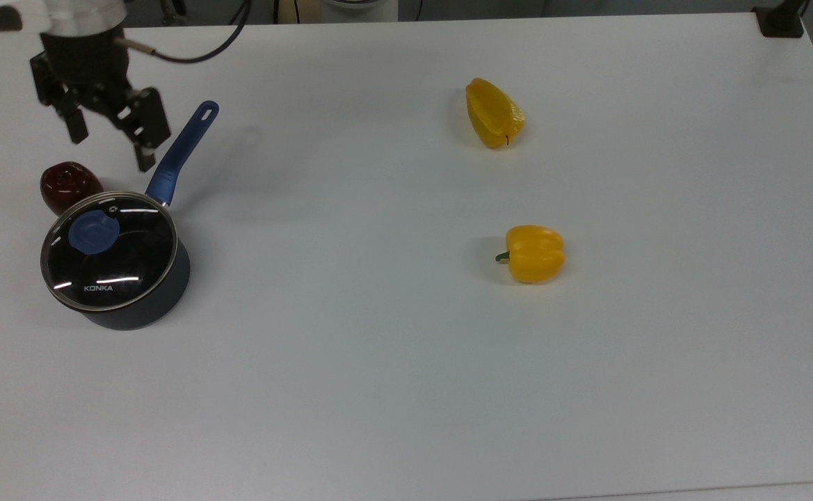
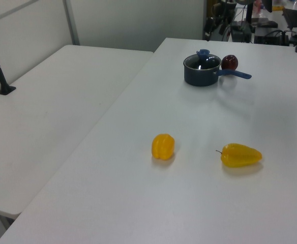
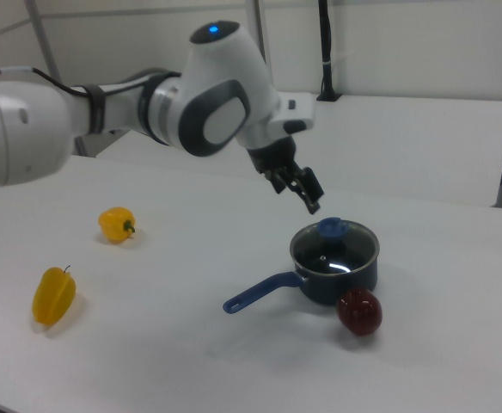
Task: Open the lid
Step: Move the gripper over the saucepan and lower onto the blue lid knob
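While the lid (image 1: pixel 108 249) sits flat and fully seated on the dark saucepan (image 1: pixel 143 304) at the middle left of the top view, its blue knob (image 1: pixel 92 232) stands up in the centre, bare and reachable, the obvious place to take it. Nothing touches it yet, so I'd judge the opening itself hasn't begun. The pan's blue handle (image 1: pixel 180 153) angles toward the upper right of the top view, leaving the knob clear of it. A dark red apple (image 1: pixel 67 185) nestles just beside the pan's rim at the upper left, close enough that a low, sloppy approach could nudge it.

Up above, the gripper (image 1: pixel 109 145) hangs in the upper left of the top view, fingers spread wide and holding nothing, tips pointing down toward the table (image 1: pixel 392 362). In the right view the gripper (image 3: pixel 296 188) hovers above and to the right view's left of the knob, apart from it. That wide spread suits straddling the knob, by my reading.

Well apart, on the right half of the top view, lie a yellow bell pepper (image 1: pixel 533 252) and a second, longer yellow pepper (image 1: pixel 493 113), out of play.
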Robot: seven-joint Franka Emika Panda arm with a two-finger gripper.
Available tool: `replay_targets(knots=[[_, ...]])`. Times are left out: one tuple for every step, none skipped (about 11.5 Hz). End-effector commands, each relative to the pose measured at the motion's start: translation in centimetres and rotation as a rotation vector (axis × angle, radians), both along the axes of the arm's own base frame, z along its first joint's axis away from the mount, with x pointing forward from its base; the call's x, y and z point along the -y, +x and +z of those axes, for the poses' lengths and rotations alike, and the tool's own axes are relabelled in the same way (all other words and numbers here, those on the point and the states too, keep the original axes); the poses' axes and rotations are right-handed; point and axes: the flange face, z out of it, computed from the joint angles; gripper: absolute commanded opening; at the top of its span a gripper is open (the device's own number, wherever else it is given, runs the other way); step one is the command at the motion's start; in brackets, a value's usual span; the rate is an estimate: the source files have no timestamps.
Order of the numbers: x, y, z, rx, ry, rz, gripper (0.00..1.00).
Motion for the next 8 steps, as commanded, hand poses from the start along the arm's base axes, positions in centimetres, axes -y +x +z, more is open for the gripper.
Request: replay_targets(knots=[[2.1, 2.3, -3.0, 0.067, -0.041, -0.024, 1.0], [2.5, 2.8, -4.3, 0.078, -0.052, -0.022, 1.0], [2.7, 3.1, -5.2, 0.083, -0.058, -0.02, 1.0], [2.7, 3.6, -6.3, 0.092, -0.07, -0.014, 1.0], [2.7, 4.0, -7.4, 0.103, -0.078, -0.009, 1.0], [2.6, 4.3, -8.3, 0.106, -0.087, -0.003, 1.0], [2.6, 4.6, -9.3, 0.106, -0.095, 0.004, 1.0], [2.5, 4.7, -9.7, 0.106, -0.095, 0.005, 1.0]])
